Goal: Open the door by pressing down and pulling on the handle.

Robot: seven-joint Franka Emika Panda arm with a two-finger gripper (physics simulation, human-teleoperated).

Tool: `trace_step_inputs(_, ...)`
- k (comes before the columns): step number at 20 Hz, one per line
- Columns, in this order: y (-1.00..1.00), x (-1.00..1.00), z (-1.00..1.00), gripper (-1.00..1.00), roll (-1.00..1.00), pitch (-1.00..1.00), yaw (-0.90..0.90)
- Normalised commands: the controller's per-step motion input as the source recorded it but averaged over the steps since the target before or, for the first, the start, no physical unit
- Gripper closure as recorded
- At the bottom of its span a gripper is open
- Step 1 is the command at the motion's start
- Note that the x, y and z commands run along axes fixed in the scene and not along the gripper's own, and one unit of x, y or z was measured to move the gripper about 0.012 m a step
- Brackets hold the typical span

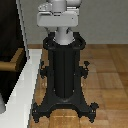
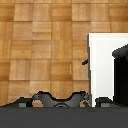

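The door [image 1: 9,30] is a dark panel in a white frame [image 1: 23,20] at the exterior view's left. The tan handle [image 1: 12,63] juts from the panel about halfway up the view. In the exterior view I see the arm's grey-white base [image 1: 57,17] on the black pedestal [image 1: 62,70]; the gripper's hand shows just above the base. In the wrist view the gripper [image 2: 62,102] shows as two grey fingertips [image 2: 22,102] far apart, open and empty, high above the wooden floor. The white frame [image 2: 102,60] and dark panel [image 2: 121,75] lie off to one side of it.
The pedestal's spreading black feet [image 1: 47,107] stand on the wooden floor [image 1: 107,75], close beside the door's white sill [image 1: 20,97]. The feet also show in the wrist view [image 2: 57,99]. A pale wall [image 1: 105,20] runs behind the robot.
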Motion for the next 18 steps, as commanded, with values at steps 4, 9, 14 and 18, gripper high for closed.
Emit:
trace_step_inputs(4,-1.00,0.00,0.00,-1.00,0.00,0.00,0.00)
trace_step_inputs(9,-1.00,0.00,0.00,-1.00,0.00,0.00,0.00)
trace_step_inputs(14,-1.00,0.00,0.00,-1.00,0.00,0.00,0.00)
trace_step_inputs(18,0.00,0.00,0.00,-1.00,0.00,0.00,0.00)
